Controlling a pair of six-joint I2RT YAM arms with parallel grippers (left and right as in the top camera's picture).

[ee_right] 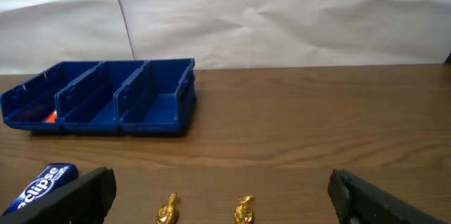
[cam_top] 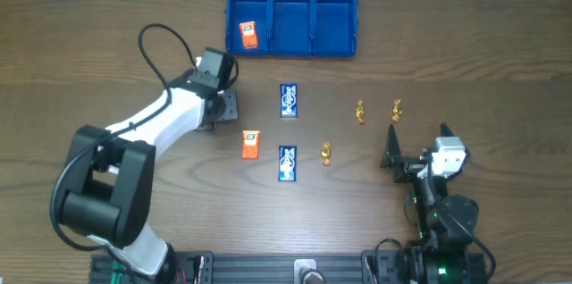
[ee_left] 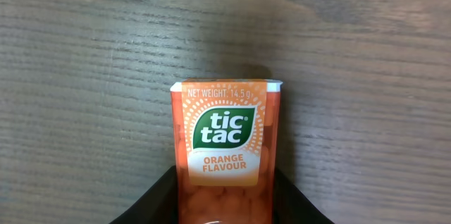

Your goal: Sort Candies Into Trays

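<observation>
As the held orange box (ee_left: 225, 146) hangs over the table (cam_top: 107, 16), the left gripper (cam_top: 223, 107) pinches its two sides, left of the upper blue pack (cam_top: 288, 101). A second orange box (cam_top: 251, 144) lies on the wood a little nearer the robot, beside the lower blue pack (cam_top: 287, 163). A third orange box (cam_top: 248, 36) rests in the left compartment of the blue tray (cam_top: 291, 20). Three gold candies (cam_top: 360, 112) lie farther right, near the right gripper (cam_top: 418, 137), whose fingers (ee_right: 70, 196) stand wide apart, released.
</observation>
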